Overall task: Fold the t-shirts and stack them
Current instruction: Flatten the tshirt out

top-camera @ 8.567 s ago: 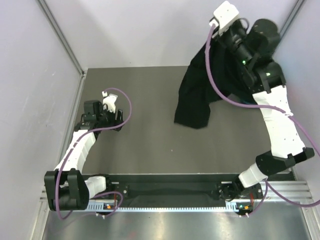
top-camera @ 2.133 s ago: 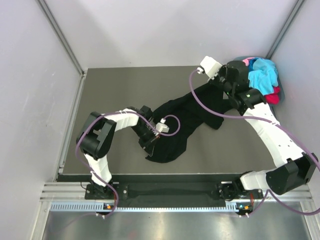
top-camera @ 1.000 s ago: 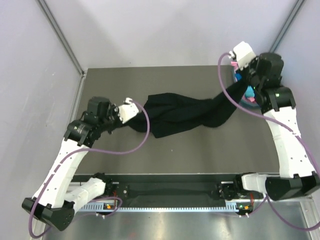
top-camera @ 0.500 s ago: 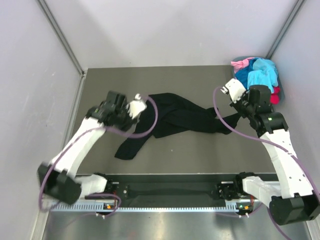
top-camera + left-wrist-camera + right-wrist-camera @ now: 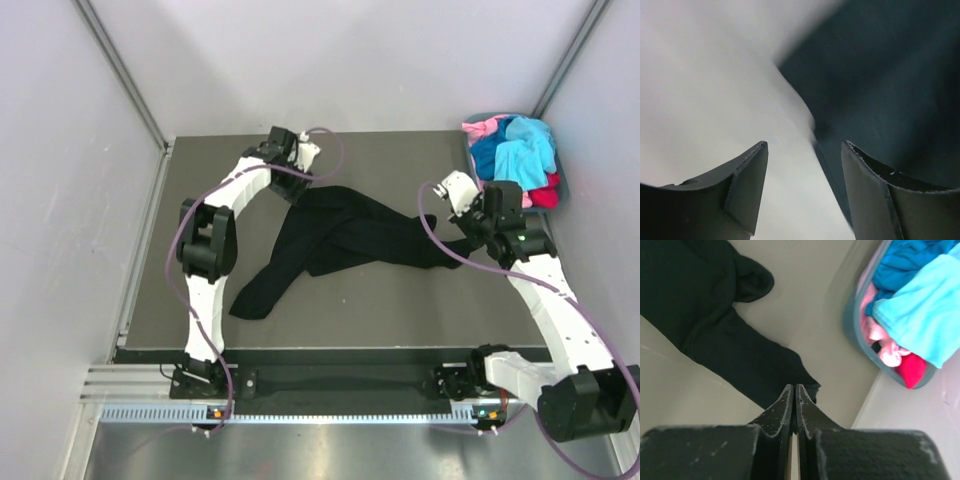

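1. Since half a second ago, the left arm (image 5: 235, 190) is swung from the left middle of the desk (image 5: 380, 300) to its far edge.
2. The black t-shirt (image 5: 340, 235) is spread crumpled across the middle of the desk, with one long end trailing toward the near left.
3. A basket (image 5: 852, 335) is set at the far right corner, and coloured t-shirts (image 5: 515, 150) are heaped in it.
4. The left end effector (image 5: 804, 146) is held spread and empty, with dark cloth just to its right.
5. The right end effector (image 5: 795, 387) is pressed together, its tips at the t-shirt's right edge. Whether any cloth is caught cannot be told.
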Controlling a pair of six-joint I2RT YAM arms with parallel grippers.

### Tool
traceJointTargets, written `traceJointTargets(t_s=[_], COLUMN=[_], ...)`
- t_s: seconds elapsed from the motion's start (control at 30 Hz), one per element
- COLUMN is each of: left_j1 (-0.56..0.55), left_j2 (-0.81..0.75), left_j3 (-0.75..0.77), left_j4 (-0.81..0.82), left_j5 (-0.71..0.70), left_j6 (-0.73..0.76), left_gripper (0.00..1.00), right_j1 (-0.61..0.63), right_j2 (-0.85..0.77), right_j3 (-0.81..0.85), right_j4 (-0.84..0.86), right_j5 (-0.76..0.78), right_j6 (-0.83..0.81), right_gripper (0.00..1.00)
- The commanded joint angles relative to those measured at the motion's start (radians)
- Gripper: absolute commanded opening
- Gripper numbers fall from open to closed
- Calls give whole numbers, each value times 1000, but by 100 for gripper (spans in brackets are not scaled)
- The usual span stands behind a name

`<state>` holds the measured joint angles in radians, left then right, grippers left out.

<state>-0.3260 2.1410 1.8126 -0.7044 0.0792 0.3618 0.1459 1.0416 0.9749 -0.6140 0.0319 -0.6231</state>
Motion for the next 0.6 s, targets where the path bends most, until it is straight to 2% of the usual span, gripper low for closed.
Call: traceJointTargets(t_s=[0.0,0.17,0.33,0.57], left_j1=[39,70,70,70], left_j2=[98,187,339,404], left_j3=[189,322,491,498], left_j4=[49,118,49,68], left_j5=[36,74,142,197], left_j6=[-90,-144,-159,-198], left_gripper=[66,68,66,61], right_j1=[-11,-11,-11,-11], right_j2=[21,44,70,93], right_j3=[-18,-38,-50,-47], right_j4=[89,121,142,154], right_j5=[-7,-18,-15,-12], right_j6=[29,42,45,39], right_gripper=[0,0,0,0])
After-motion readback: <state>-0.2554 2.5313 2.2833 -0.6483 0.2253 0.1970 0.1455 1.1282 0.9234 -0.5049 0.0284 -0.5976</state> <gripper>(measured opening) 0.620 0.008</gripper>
